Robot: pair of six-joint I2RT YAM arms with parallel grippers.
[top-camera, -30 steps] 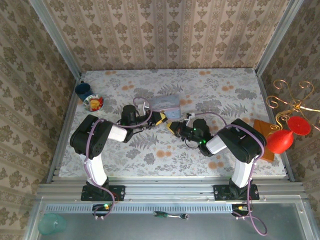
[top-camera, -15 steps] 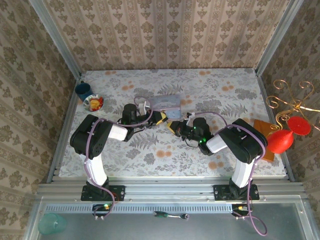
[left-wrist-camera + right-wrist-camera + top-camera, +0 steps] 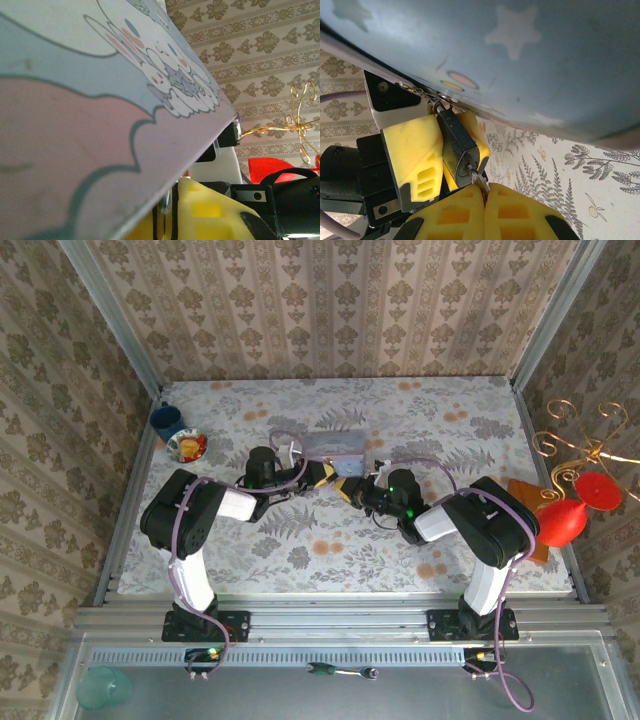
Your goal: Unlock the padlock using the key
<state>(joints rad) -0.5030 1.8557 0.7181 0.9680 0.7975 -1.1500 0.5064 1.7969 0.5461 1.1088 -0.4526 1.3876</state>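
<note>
Boxy black padlock (image 3: 461, 147), thin silvery shackle (image 3: 438, 104)

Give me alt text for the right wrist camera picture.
A small black padlock, fastened to a blue box, is clamped between the left hand's yellow fingers. The right hand holds a key at its keyhole.

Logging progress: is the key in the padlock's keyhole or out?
In, apparently: the right wrist view shows the key running from the right gripper into the end face of the padlock.
</note>
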